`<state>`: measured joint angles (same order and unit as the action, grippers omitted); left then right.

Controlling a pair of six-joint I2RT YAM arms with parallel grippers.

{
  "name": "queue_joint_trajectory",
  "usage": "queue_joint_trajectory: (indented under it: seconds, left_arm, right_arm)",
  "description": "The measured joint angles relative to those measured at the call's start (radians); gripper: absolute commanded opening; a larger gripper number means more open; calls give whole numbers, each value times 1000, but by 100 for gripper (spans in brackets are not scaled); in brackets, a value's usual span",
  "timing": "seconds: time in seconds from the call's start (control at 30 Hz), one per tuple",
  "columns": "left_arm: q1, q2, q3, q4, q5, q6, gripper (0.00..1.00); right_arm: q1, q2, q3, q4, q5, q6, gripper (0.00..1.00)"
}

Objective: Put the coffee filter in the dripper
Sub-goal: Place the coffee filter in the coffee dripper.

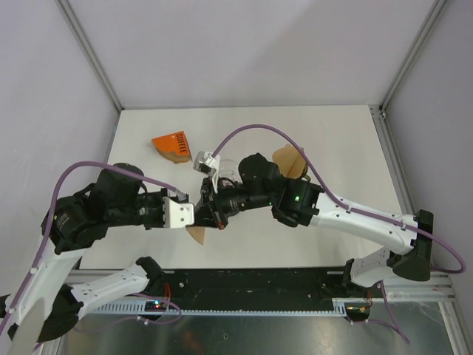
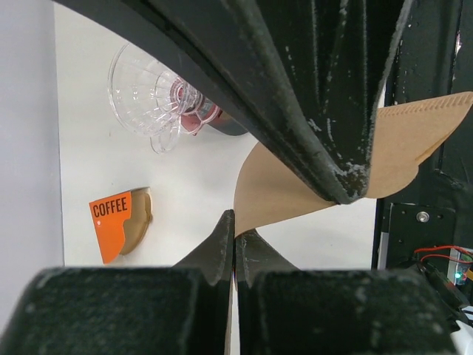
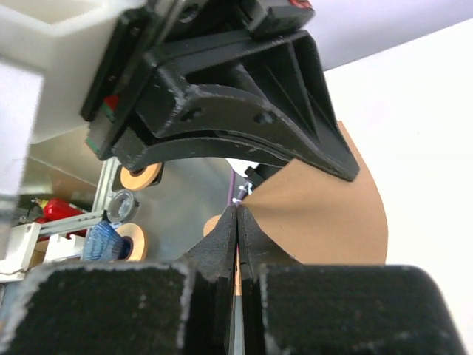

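Biggest thing here is the white table (image 1: 347,148), with both arms reaching in and meeting over its near middle.

The only readable writing is "COFFEE", in black on an orange packet (image 1: 171,146) lying at the back left of the table. Brown paper pokes out of its open end.

Both grippers are clamped right down on the same paper. The left gripper (image 2: 235,235) has its fingertips pressed together on the corner of the coffee filter (image 2: 295,177). The right gripper (image 3: 236,222) is pinched just as tight on another edge, so the sheet hangs between them, lifted off the table.

The filter is plain brown paper, fan shaped with one rounded edge, and it looks flat and folded rather than opened into a cone.

The clear plastic dripper (image 2: 148,92) sits further back on the table, apart from the filter. It's ribbed inside, with something reddish at its narrow end. I can't really tell whether it's upright or tipped over.

There's also another brown filter-shaped piece (image 1: 287,159) on the table behind the right arm.
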<state>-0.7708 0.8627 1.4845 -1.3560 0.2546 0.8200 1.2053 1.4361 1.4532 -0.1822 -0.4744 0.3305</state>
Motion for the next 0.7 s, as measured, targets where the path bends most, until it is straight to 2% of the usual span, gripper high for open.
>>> queue_joint_trajectory:
  seconds: [0.03, 0.1, 0.27, 0.37, 0.53, 0.7]
  left_arm:
    - [0, 0, 0, 0, -2, 0, 0]
    - [0, -2, -3, 2, -7, 0, 0]
    - [0, -8, -16, 3, -9, 0, 0]
    - [-1, -8, -16, 4, -9, 0, 0]
    - [-2, -7, -17, 4, -8, 0, 0]
    - [-2, -8, -16, 3, -8, 0, 0]
  right_arm:
    - [0, 0, 0, -4, 11, -3, 1]
    - [0, -6, 0, -25, 45, -11, 10]
    - [1, -64, 0, -110, 161, -45, 34]
    - [24, -112, 0, -140, 223, -83, 43]
    - [78, -144, 0, -163, 283, -135, 49]
    - [81, -147, 0, -189, 323, -173, 50]
